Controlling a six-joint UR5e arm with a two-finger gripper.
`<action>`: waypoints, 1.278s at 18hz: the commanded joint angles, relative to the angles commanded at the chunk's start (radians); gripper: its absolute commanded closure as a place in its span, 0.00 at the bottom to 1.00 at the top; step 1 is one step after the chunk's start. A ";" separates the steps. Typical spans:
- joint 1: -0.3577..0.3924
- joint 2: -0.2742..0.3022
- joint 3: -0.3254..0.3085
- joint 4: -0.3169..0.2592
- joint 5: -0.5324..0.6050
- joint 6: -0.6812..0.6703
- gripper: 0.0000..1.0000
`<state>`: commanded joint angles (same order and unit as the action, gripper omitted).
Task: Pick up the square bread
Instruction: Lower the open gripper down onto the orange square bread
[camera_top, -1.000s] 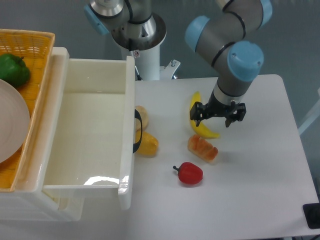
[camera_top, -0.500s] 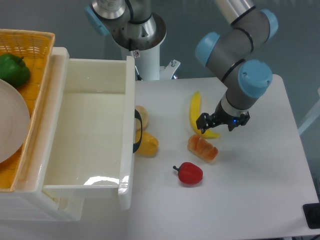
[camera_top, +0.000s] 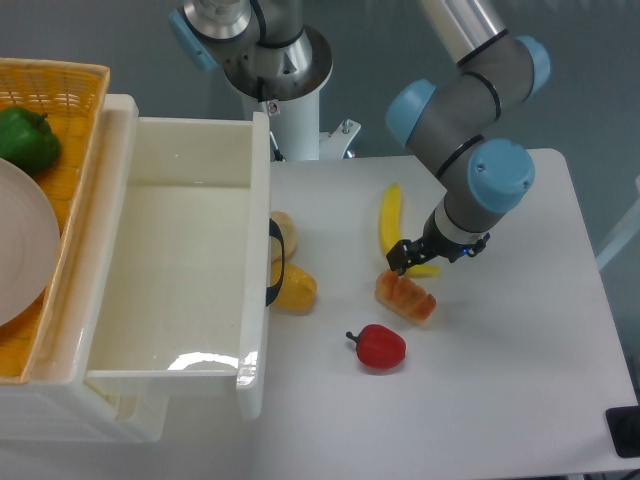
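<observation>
Square bread (camera_top: 405, 297) lies mid-surface, at 12 o'clock of the red pepper (camera_top: 380, 347) and just below the banana (camera_top: 392, 228). Over the last second the gripper (camera_top: 432, 255) has dropped and rotated to hang at the loaf's 1 o'clock, fingers apparently apart and empty; the descent looks nearly lined up. The white surface (camera_top: 520, 360) also carries a drawer (camera_top: 180, 270) at 9 o'clock; grey floor beyond.
</observation>
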<state>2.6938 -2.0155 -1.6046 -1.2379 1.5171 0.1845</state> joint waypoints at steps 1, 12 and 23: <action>-0.011 -0.012 0.015 0.006 0.003 -0.035 0.00; -0.038 -0.041 -0.003 0.064 -0.002 -0.129 0.00; -0.043 -0.071 -0.012 0.087 0.003 -0.126 0.00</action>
<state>2.6507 -2.0862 -1.6168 -1.1505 1.5202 0.0583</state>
